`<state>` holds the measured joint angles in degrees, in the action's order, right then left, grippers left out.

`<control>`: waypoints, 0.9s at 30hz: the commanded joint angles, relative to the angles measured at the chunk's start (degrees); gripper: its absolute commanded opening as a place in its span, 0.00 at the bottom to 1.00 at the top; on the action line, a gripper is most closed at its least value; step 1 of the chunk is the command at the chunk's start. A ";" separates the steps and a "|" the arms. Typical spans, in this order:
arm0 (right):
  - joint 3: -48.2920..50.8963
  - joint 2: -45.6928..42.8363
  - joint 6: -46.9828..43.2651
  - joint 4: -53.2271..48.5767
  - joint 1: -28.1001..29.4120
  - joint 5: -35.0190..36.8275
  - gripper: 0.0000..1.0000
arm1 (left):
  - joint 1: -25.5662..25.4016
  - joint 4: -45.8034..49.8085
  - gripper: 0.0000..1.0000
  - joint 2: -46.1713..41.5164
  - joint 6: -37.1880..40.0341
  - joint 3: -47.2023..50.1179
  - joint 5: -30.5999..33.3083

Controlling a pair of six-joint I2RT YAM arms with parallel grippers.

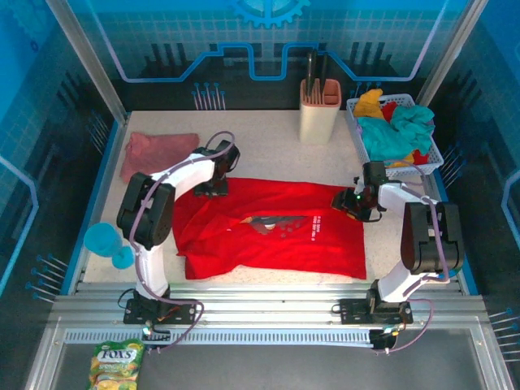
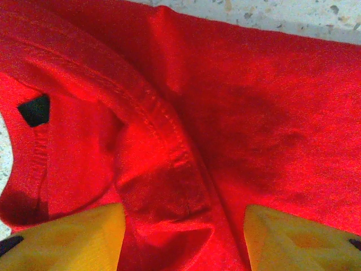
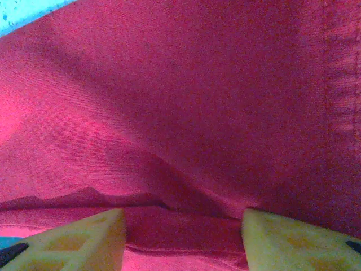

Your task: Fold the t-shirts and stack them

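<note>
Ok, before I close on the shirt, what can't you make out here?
Top view: white lettering on the red t-shirt, too small to read.
Top view: how the pink t-shirt is folded, since it is bunched on itself.
Left gripper, wrist view: how many cloth layers it straddles, because the folds overlap.
Right gripper, wrist view: the same, cloth too close and blurred.
</note>
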<state>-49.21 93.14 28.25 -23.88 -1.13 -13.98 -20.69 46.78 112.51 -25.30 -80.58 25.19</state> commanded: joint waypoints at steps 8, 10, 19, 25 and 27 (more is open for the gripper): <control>-0.58 1.43 -0.26 0.44 0.07 -0.08 0.57 | 1.25 3.53 0.39 2.54 2.07 -2.12 3.59; -0.71 1.51 -0.30 0.40 0.07 0.09 0.57 | 1.65 4.56 0.25 2.15 2.22 -2.57 4.45; -0.88 2.04 -0.39 0.15 -0.02 0.67 0.56 | 8.32 0.18 0.11 -9.49 1.10 6.41 -0.94; -0.59 1.87 -0.65 -0.07 -0.28 1.01 0.56 | 16.25 -4.33 0.17 -15.98 -1.86 15.32 -7.10; -0.61 1.87 -0.82 -0.37 -0.37 1.20 0.56 | 17.66 -5.31 0.38 -15.64 -3.09 16.98 -8.55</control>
<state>-49.60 93.78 28.21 -23.35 -1.17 -13.98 -4.54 43.53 96.95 -25.50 -66.06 20.64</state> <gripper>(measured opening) 0.559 0.319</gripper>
